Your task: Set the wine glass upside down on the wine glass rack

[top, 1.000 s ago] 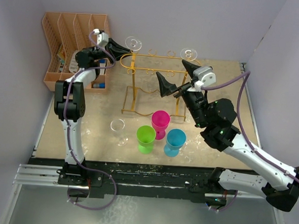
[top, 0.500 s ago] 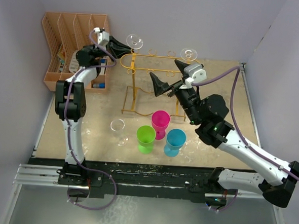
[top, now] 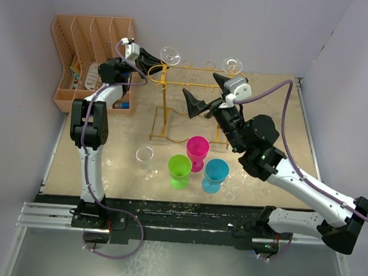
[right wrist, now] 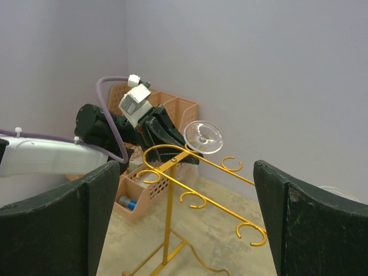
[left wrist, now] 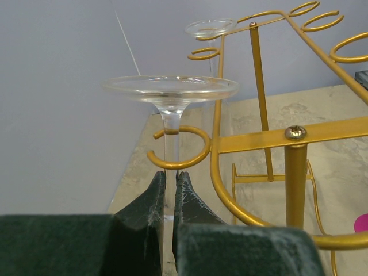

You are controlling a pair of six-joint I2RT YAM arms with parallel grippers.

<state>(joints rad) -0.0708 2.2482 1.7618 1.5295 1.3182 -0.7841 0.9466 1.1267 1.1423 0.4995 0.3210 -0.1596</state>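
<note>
**Top external view: inverted wine glass held at the rack's rear left corner**

**1. Top external view.** The wine glass rack (top: 193,86), a gold wire stand, occupies the middle of the tabletop (top: 124,140). The left end effector (top: 153,56) reaches to the rear left end of its top rail. The round foot of the wine glass (top: 170,53) shows just past the fingertips, above the rail. A second glass (top: 232,66) sits at the rail's rear right end. The right end effector (top: 207,93) hovers over the right half of the rack. It is released, with its fingers spread wide and nothing between them. A pink cup (top: 197,149), a green cup (top: 179,169) and a blue cup (top: 215,172) stand in front of the rack, with a clear glass (top: 145,154) to their left. A peach file organiser (top: 90,41) stands at the rear left.

**2. Left wrist view.** This view shows the grip, which the overhead view does not resolve. The left end effector is clenched on the stem of the wine glass, just below a ring loop (left wrist: 179,150). The glass is upside down with its foot uppermost. The stem rises through the open loop, and the foot stands clear above the loop, not resting on it. The bowl is hidden below the fingers.

**3. Right wrist view.** This view gives a side-on look from across the rack. The glass foot is above the rail's end and the left end effector is behind it. Whether the stem lies inside the loop cannot be told from here.
</note>
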